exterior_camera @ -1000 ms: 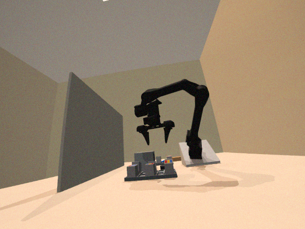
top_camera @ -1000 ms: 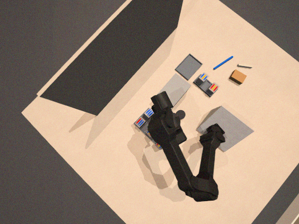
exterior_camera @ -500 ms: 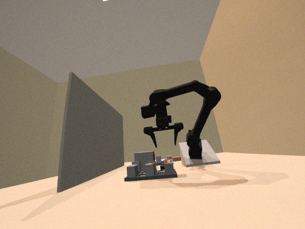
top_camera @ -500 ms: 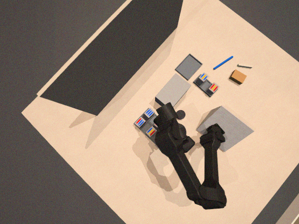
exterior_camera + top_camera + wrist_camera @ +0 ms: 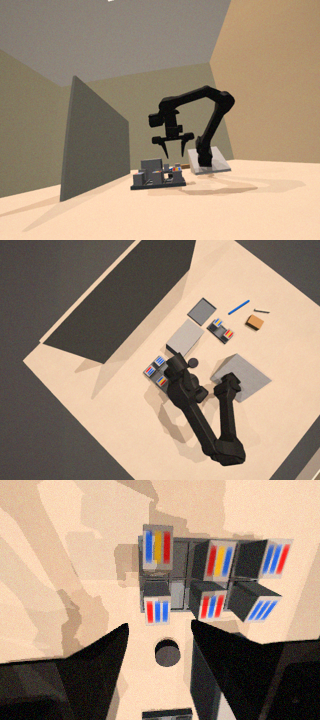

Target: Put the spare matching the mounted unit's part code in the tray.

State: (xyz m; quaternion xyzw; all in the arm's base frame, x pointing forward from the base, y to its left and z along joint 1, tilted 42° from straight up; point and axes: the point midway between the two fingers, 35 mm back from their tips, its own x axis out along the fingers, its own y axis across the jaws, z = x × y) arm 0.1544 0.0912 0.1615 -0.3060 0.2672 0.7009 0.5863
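The mounted unit, a grey box (image 5: pixel 184 338) (image 5: pixel 151 163) (image 5: pixel 201 680), shows no code in these views. The flat grey tray (image 5: pixel 201 311) is empty. The spare rack (image 5: pixel 163 389) (image 5: pixel 158 186) (image 5: pixel 179 562) holds several upright spares. In the wrist view its far row has a blue-yellow-red spare (image 5: pixel 158 547), a red-yellow-blue spare (image 5: pixel 220 561) and a blue-blue-red spare (image 5: pixel 276 559). The near row has red-blue-blue (image 5: pixel 158 611), red-blue-red (image 5: pixel 211 604) and all-blue (image 5: pixel 262 609) spares. My gripper (image 5: pixel 175 157) (image 5: pixel 160 625) is open and empty above the rack; the arm hides it in the top view.
A tall dark panel (image 5: pixel 124 296) (image 5: pixel 95 144) stands behind the box. A dark round disc (image 5: pixel 193 362) (image 5: pixel 167 652) lies beside it. A small rack (image 5: pixel 220 330) holds two striped blocks. A blue rod (image 5: pixel 239 307), a thin dark rod (image 5: pixel 261 311) and an orange block (image 5: pixel 255 322) stand apart.
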